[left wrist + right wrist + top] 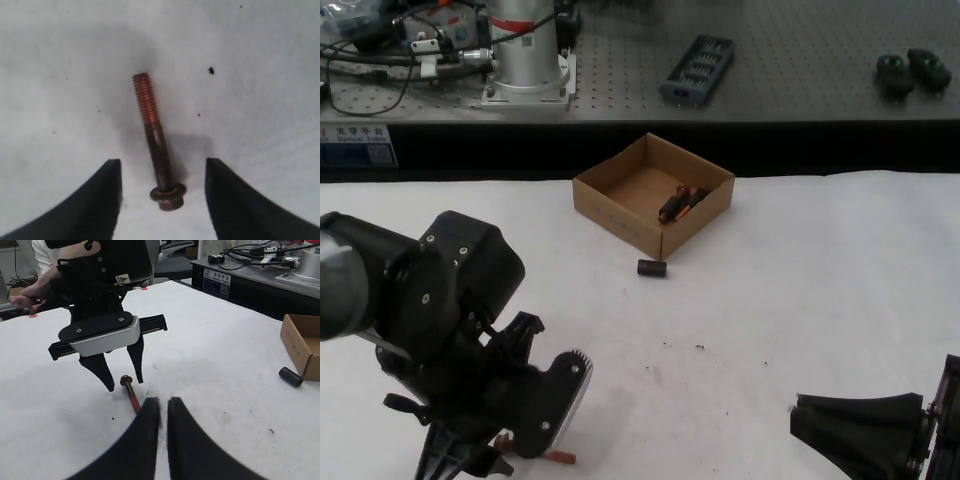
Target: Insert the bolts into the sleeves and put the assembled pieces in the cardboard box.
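Observation:
A copper bolt [156, 140] lies flat on the white bench cover, its flanged head between the fingers of my left gripper [162, 197], which stands open and points straight down over it. In the high view the left gripper [500, 450] is at the near left, with the bolt's threaded end [562, 457] sticking out to the right. My right gripper [163, 407] is shut and empty, low at the near right [798, 410], aimed at the bolt [131, 396]. A black sleeve [652, 268] lies just in front of the cardboard box [610, 215], which holds assembled pieces [680, 203].
Behind the white cover runs a perforated metal bench with a metal post base [525, 60], cables, a black ribbed rack [698, 68] and two dark round parts [912, 70]. White cover lies open between the sleeve [291, 376], the box [300, 352] and both grippers.

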